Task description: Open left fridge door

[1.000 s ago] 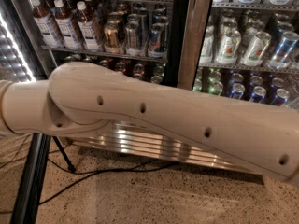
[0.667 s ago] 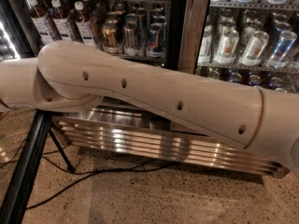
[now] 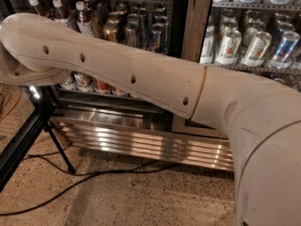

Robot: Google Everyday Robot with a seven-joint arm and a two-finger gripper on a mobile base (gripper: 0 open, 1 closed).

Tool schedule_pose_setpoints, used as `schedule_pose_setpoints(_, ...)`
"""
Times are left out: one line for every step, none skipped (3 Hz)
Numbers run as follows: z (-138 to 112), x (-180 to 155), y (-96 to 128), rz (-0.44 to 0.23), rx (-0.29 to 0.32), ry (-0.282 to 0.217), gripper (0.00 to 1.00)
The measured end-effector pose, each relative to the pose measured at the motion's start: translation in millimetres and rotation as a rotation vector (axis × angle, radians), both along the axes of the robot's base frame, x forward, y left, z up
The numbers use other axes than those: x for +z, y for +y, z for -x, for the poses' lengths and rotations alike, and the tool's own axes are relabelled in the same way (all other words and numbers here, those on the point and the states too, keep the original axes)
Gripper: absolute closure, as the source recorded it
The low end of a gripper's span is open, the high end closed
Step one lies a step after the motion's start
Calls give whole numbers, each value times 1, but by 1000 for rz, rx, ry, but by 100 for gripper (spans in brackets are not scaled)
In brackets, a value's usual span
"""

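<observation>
My beige arm (image 3: pixel 141 79) crosses the whole view, from the lower right up to a bent joint at the left edge (image 3: pixel 19 55). The gripper is out of view past that joint. The left fridge door stands open at lower left. I see the left compartment (image 3: pixel 122 27), with shelves of brown bottles and cans behind my arm. To the right of the steel post (image 3: pixel 195 22) is the right-hand glass door (image 3: pixel 249 41), with green and blue cans behind it.
A ribbed steel grille (image 3: pixel 141 145) runs along the fridge base. The open left door's black frame, with a thin black leg and a small bright light (image 3: pixel 34 92) by it, is at lower left. Black cables (image 3: pixel 94 175) trail over the speckled floor.
My arm has risen and now reaches further up and left across the view. The dotted LED strip seen at the far left edge earlier no longer shows.
</observation>
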State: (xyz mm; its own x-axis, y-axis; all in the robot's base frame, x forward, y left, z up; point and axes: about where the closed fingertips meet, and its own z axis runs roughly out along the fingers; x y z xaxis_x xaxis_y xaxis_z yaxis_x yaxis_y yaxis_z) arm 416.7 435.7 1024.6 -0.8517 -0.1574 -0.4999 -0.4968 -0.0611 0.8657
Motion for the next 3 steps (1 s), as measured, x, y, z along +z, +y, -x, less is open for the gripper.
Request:
schedule_pose_setpoints(0,0,0,0,0,0,100)
schedule_pose_setpoints(1,-5,-16,33,-46,6,100)
schedule_pose_setpoints(-12,-18,-75,117,-230,77,100)
